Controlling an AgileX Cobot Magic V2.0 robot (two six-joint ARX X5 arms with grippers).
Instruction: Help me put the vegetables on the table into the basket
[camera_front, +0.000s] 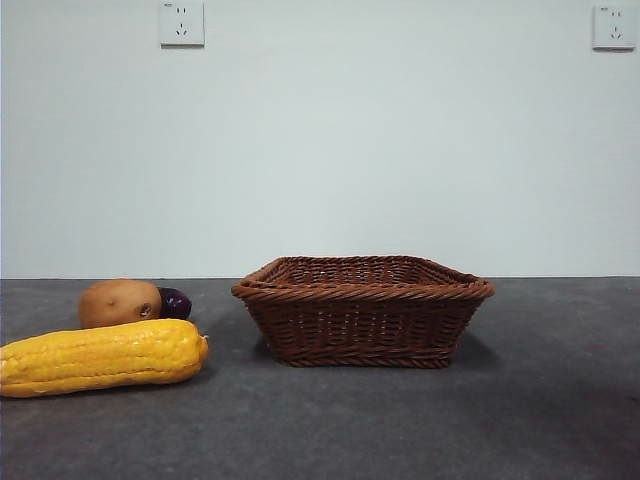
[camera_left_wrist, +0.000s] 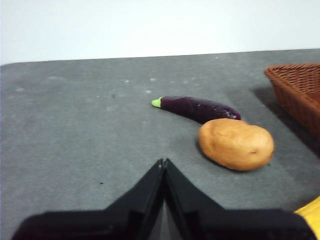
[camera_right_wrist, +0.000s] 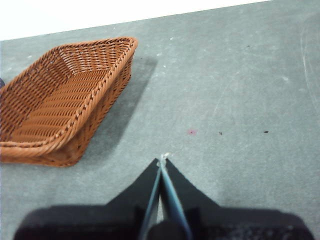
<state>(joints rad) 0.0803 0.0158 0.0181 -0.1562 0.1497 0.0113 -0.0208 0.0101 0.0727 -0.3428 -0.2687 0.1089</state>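
Corn (camera_front: 100, 357) lies nearest, along the front of the worktop (camera_front: 400, 430) toward its left edge, with its outer end cut off by the frame. Just behind it sits the potato (camera_front: 119, 302), and behind that the eggplant (camera_front: 175, 302), mostly hidden in the front view, so only a dark purple bit shows beside the potato. From the left wrist view the eggplant (camera_left_wrist: 196, 108) lies full length with its green tip pointing away from the basket, very close to the potato (camera_left_wrist: 236, 143); I cannot tell whether they touch. Only a yellow corner of the corn (camera_left_wrist: 311, 214) shows there.

Further back, near the middle of the worktop, stands the basket (camera_front: 363, 310), empty as far as its inside can be seen. Its floor shows bare in the right wrist view (camera_right_wrist: 55, 107), though one end is cut off.

Nothing has been moved yet, so this looks like the very start. The left hand (camera_left_wrist: 163, 162) hangs above the worktop near the potato, its jaws pressed together and holding nothing. The right hand (camera_right_wrist: 162, 159) waits beside the basket on the far side from the vegetables, likewise closed and empty.

Next move, likely: the left hand must spread its jaws and come down over one vegetable, probably the potato, the closest to it.
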